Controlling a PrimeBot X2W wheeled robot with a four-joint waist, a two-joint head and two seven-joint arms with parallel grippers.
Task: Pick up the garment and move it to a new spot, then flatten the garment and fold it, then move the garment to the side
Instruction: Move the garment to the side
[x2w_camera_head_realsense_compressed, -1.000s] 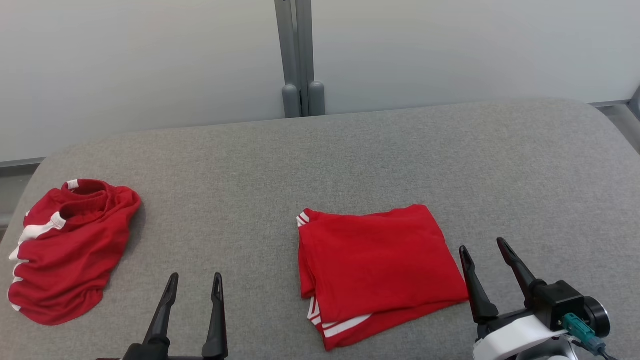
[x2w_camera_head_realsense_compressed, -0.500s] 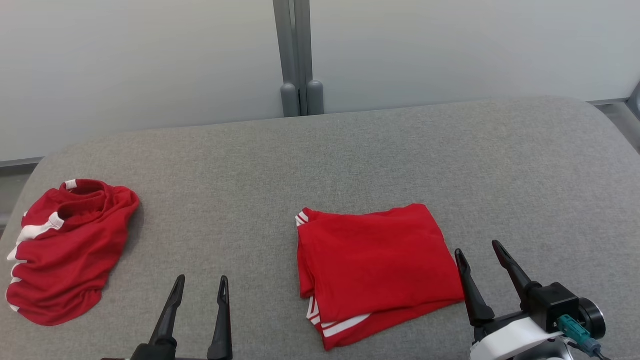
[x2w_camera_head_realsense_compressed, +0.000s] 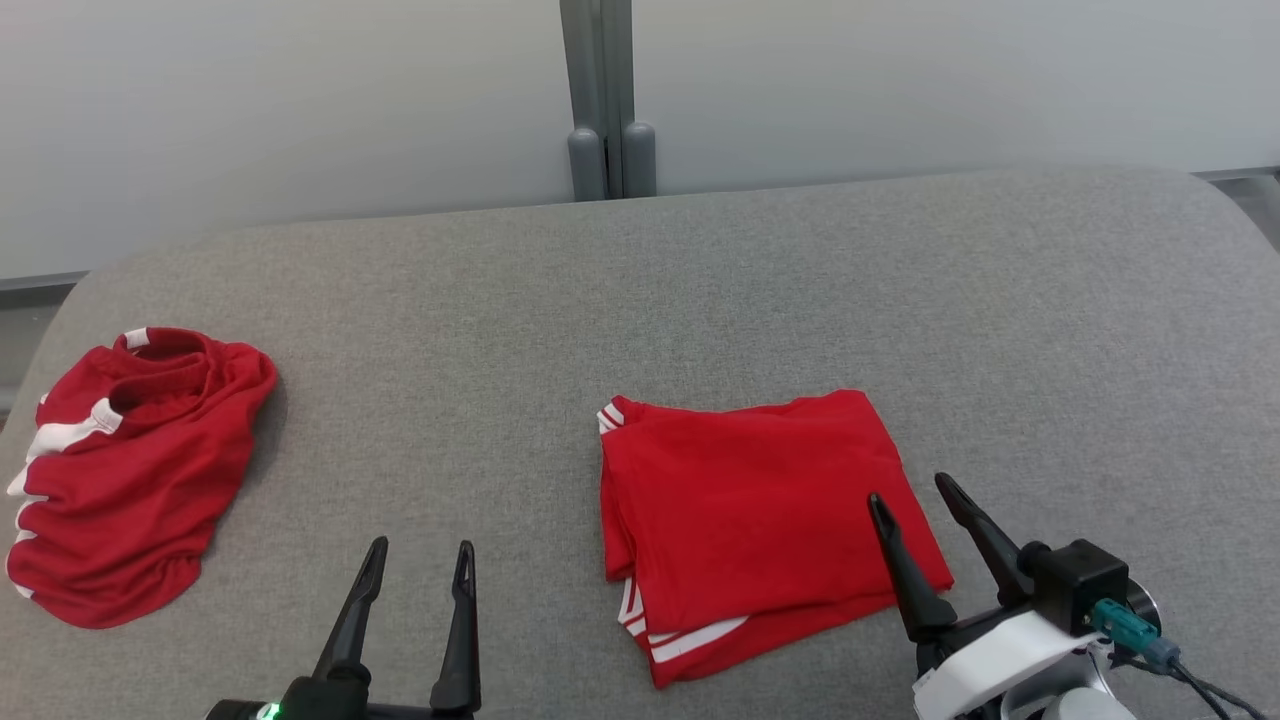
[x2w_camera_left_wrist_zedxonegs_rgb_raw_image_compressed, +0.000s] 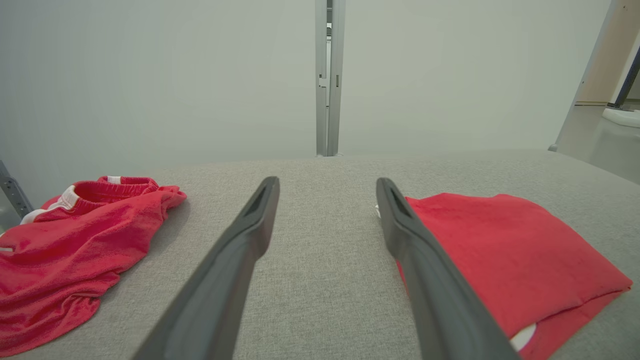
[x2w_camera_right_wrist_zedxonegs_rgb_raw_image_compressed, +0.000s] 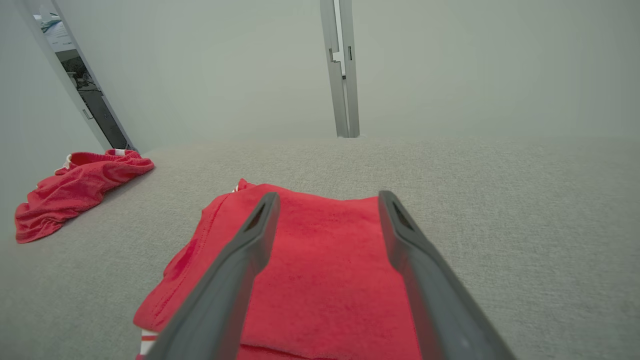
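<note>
Folded garment (x2w_camera_head_realsense_compressed: 760, 520) lies mid-worktop (x2w_camera_head_realsense_compressed: 700, 300) near the front edge, long axis left-right. The right gripper (x2w_camera_head_realsense_compressed: 908, 488), fingers spread, hovers over its right end, probably not touching. The left gripper (x2w_camera_head_realsense_compressed: 421, 544), also spread, sits well apart.

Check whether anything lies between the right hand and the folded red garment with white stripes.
Nothing visible does. The open right hand hangs at the near right corner of the folded red garment with white stripes. The crumpled red garment lies far left on the grey fabric surface.
</note>
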